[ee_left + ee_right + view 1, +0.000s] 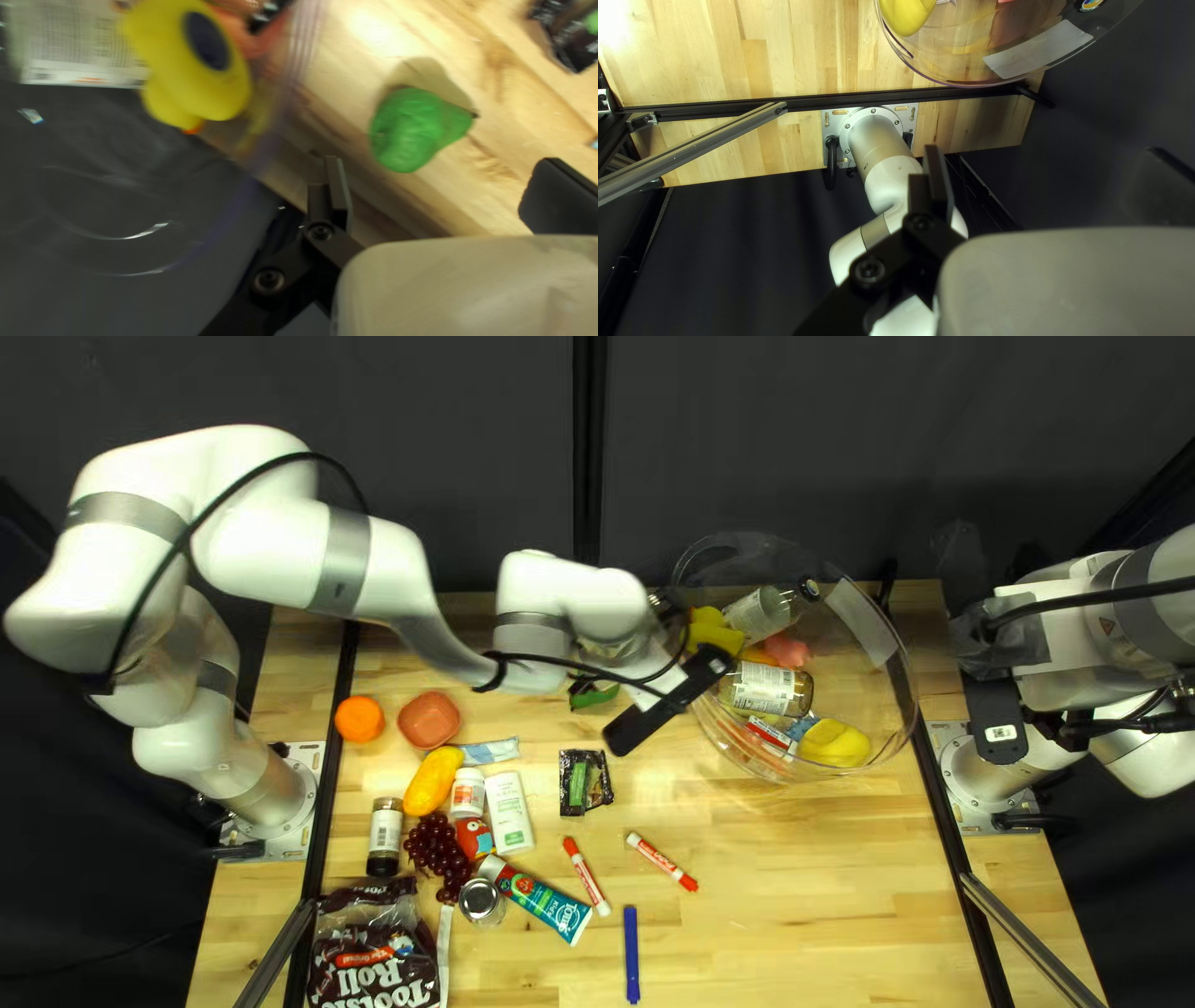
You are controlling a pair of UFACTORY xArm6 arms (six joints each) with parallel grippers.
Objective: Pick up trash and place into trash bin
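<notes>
In the top left view my left gripper [670,700] hangs at the near-left rim of the clear round bin [905,709]. Open and empty, the left gripper [439,196] has a green pear [414,130] ahead of it on the table; the arm partly covers that pear [594,695] from above. The bin holds bottles, a jar [766,690], a marker and yellow items. A black wrapper [583,782] lies left of the bin. My right gripper [996,653] is raised at the right edge, beyond the bin; its own view shows the right gripper [1046,186] open, with nothing between its fingers.
At the table's left are an orange [360,719], a pink bowl [430,719], a mango, grapes, bottles, a tube [538,899], a silver can and a large candy bag [374,952]. Two red markers and a blue marker [631,952] lie near the middle. Black rails border both sides.
</notes>
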